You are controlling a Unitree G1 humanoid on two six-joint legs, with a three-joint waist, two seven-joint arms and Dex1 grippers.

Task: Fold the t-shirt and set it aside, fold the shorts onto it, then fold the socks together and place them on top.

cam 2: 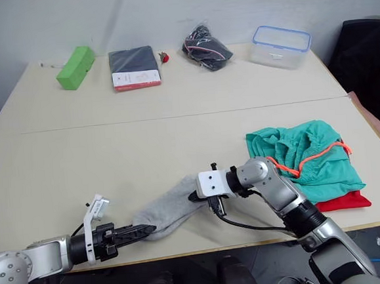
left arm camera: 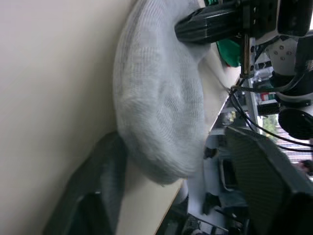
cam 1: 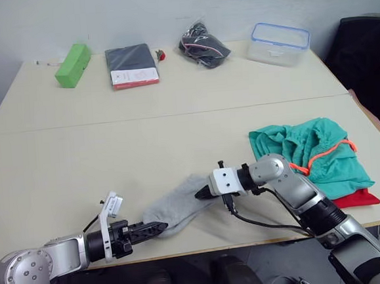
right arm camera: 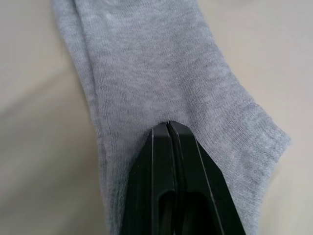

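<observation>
Socks (cam 1: pixel 182 208) lie stacked at the table's (cam 1: pixel 112 155) near edge; right gripper (cam 1: pixel 203 193) is pinched together on one end, left gripper (cam 1: pixel 158 227) still closing on the other. Left grip will likely be shallow, so my guess is the toe slips free on lifting. Shorts (cam 1: pixel 313 155) sit over the t-shirt (cam 1: pixel 359 198) nearby.

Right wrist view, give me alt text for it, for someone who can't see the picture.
The right gripper, its two black fingers pressed together, is shut on the light grey socks, which lie flat and stretched out on the pale table.

green box (cam 1: pixel 73 65), pkgd garment (cam 1: pixel 131 65), plastic tub (cam 1: pixel 280 43)
</observation>
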